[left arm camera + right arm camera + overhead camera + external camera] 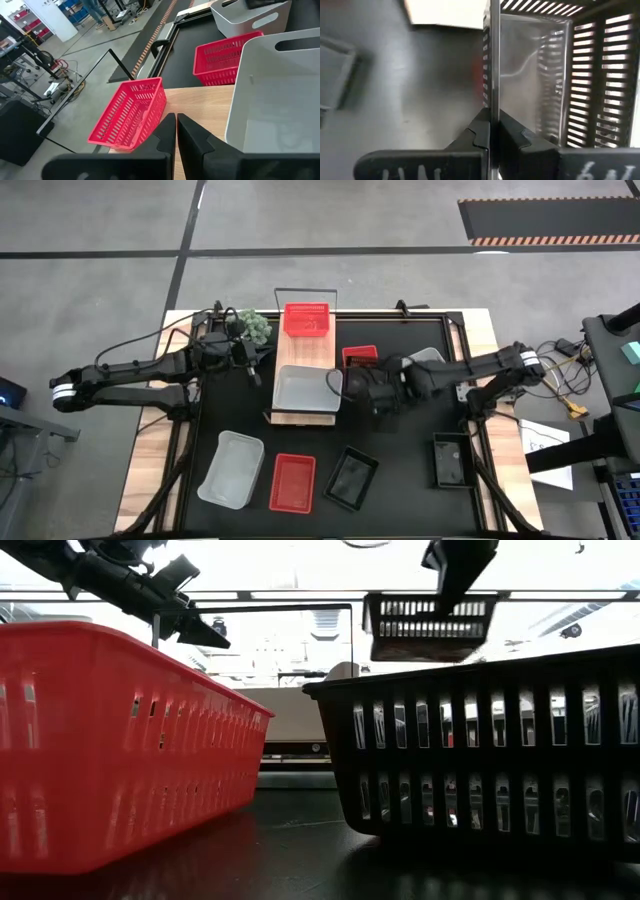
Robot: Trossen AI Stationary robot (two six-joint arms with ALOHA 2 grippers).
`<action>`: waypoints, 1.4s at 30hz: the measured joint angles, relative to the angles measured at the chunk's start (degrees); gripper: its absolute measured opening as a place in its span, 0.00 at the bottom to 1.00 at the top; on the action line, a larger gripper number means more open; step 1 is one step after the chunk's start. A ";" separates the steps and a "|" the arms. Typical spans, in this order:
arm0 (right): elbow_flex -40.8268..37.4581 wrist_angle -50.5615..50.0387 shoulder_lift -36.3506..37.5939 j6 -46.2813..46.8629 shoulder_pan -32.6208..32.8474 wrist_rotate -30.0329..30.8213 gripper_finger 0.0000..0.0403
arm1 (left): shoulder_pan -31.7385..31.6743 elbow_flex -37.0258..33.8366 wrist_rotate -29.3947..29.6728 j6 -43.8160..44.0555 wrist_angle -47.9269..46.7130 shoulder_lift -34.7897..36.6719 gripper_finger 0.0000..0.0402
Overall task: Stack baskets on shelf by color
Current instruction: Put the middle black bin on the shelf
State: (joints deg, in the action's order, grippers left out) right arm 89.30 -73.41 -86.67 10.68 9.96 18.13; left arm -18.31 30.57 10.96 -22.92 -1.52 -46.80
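My right gripper (491, 131) has its jaws pinching the thin wall of a black basket (430, 628), lifted off the counter (400, 480) just right of the shelf (305, 415). The shelf lies to its left, long axis running near to far, with a white basket (305, 388) near and a red basket (306, 320) far. My left gripper (176, 131), jaws pressed together and empty, hovers over the shelf's left edge.

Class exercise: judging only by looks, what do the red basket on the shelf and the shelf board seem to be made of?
Red basket: probably moulded plastic, with uniform colour, thin slotted walls and a slight sheen. Shelf: looks like light wood or wood laminate, matt, with faint grain lines; which of the two cannot be told.
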 joint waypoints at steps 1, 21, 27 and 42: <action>0.41 0.10 0.00 -2.22 -1.50 0.01 0.02 | 0.00 0.00 0.00 0.00 0.02 0.01 0.00; -3.47 20.82 -0.09 -31.80 -27.64 -19.69 0.02 | 0.00 0.28 -0.42 -1.70 2.91 -6.85 0.00; -6.08 25.13 -0.09 -31.58 -27.85 -19.86 0.02 | 0.00 1.42 -0.44 -1.55 3.09 -9.21 0.00; -13.95 32.52 1.93 -29.93 -26.49 -19.04 0.02 | -0.13 11.16 -6.21 2.57 -6.52 -10.30 0.00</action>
State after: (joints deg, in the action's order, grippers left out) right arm 75.35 -40.90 -84.74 -19.25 -16.53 -0.91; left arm -18.44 41.73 4.75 -20.34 -8.05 -57.10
